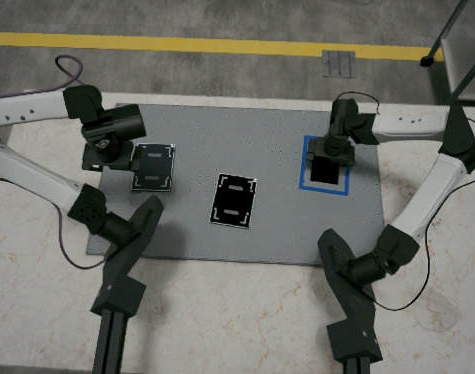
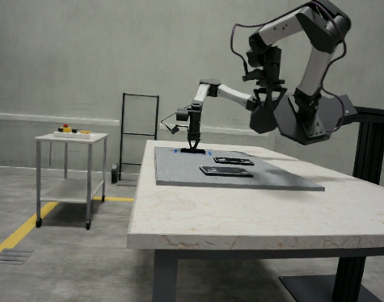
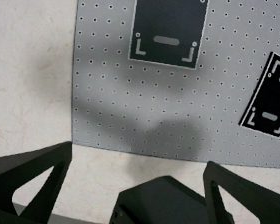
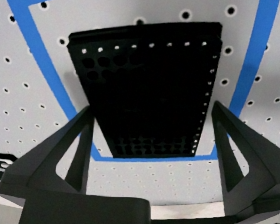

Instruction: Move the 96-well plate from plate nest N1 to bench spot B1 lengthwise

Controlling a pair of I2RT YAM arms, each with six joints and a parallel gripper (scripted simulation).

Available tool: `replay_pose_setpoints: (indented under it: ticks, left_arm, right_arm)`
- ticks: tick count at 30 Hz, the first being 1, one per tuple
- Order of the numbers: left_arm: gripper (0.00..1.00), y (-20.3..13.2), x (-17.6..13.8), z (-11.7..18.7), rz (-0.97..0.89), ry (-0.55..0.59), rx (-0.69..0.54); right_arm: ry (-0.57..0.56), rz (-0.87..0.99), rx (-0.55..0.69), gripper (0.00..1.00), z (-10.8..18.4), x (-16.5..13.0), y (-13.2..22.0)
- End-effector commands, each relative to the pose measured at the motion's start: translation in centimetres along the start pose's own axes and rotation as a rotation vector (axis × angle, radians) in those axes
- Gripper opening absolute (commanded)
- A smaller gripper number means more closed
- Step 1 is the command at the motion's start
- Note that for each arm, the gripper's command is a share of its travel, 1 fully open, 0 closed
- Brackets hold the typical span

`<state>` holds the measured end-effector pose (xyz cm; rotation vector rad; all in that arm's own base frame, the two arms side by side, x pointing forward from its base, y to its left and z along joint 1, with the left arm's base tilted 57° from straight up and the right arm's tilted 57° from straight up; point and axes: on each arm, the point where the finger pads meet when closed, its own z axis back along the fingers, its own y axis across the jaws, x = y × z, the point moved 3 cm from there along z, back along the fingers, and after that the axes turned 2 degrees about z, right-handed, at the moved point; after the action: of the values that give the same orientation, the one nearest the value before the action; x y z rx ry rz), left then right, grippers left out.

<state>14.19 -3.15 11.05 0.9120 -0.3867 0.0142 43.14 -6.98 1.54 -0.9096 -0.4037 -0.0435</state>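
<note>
Inside the blue taped outline point(image 1: 324, 191) point(image 4: 249, 65) on the bench point(image 1: 238, 300) point(image 2: 249, 214), the black 96-well plate point(image 1: 324, 171) point(image 4: 148, 100) lies lengthwise, its edges within the tape. Over it, the right hand point(image 2: 193, 149) point(image 4: 151, 108) stands wide open, fingers at either side of the plate, clamping nothing; whether they touch it, I cannot tell. The left hand point(image 2: 269, 90) point(image 3: 139, 160) hangs above the bench, likewise wide apart and empty.
</note>
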Motion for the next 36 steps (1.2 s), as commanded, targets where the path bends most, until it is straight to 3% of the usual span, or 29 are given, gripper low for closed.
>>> replay_pose_setpoints:
  ticks: [1,14,36]
  left_arm:
    - [1.0,0.0,-0.1,0.1,-0.002,0.001,0.001]
    - [1.0,0.0,-0.1,0.1,-0.002,0.001,0.001]
    - [1.0,0.0,-0.1,0.1,-0.002,0.001,0.001]
  right_arm:
    - [-0.021,0.013,0.003,1.0,1.6,0.1,0.3]
    - [-0.024,0.009,0.003,1.0,2.4,0.3,0.2]
    - [-0.033,-0.003,0.005,1.0,7.8,0.7,0.0]
